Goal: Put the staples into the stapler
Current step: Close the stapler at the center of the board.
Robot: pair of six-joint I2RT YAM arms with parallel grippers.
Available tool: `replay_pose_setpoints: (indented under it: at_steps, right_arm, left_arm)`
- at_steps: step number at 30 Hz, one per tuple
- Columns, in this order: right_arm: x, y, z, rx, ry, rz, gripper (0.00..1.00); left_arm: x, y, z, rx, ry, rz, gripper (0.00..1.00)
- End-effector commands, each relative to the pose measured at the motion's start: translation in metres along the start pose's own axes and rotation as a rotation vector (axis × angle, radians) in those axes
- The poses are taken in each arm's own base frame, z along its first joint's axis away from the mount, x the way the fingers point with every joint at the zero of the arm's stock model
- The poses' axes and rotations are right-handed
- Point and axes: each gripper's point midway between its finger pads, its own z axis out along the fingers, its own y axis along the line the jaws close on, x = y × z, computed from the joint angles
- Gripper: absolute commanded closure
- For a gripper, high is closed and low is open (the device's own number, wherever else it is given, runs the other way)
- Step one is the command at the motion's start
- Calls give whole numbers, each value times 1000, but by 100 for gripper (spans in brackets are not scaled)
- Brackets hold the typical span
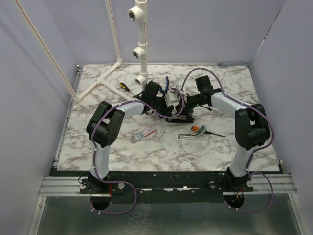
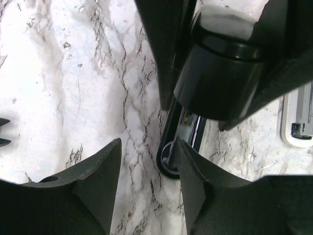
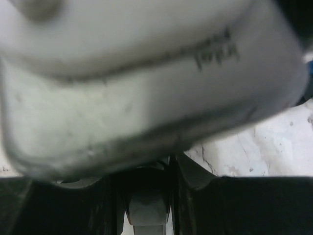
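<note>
- The stapler (image 2: pixel 182 132) is seen slim, black and round-ended, with a shiny inner channel.
- The left gripper (image 2: pixel 149 143) is spread halfway, empty.
- The right gripper holds the stapler.

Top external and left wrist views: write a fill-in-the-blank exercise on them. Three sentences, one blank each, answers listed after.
1. The staples box lies on the marble table, nearer the base of the ___ arm.
2. The left gripper has its jaws ___, with the stapler close to one finger.
3. The orange-handled screwdriver lies on the ___ arm's side of the staples box.

Missing words: left; open; right
</note>
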Motion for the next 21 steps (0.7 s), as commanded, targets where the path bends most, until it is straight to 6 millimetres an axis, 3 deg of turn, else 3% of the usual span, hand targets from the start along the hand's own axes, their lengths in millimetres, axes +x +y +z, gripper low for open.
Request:
replay_pose_setpoints:
  at_steps: [1, 21]
  right_arm:
    - [56, 5, -3, 24, 172, 129, 82]
    - [68, -3, -15, 90, 273, 129, 82]
  left_arm:
    - [17, 0, -21, 11, 25, -60, 48]
    - [-3, -21, -26, 112, -61, 18, 44]
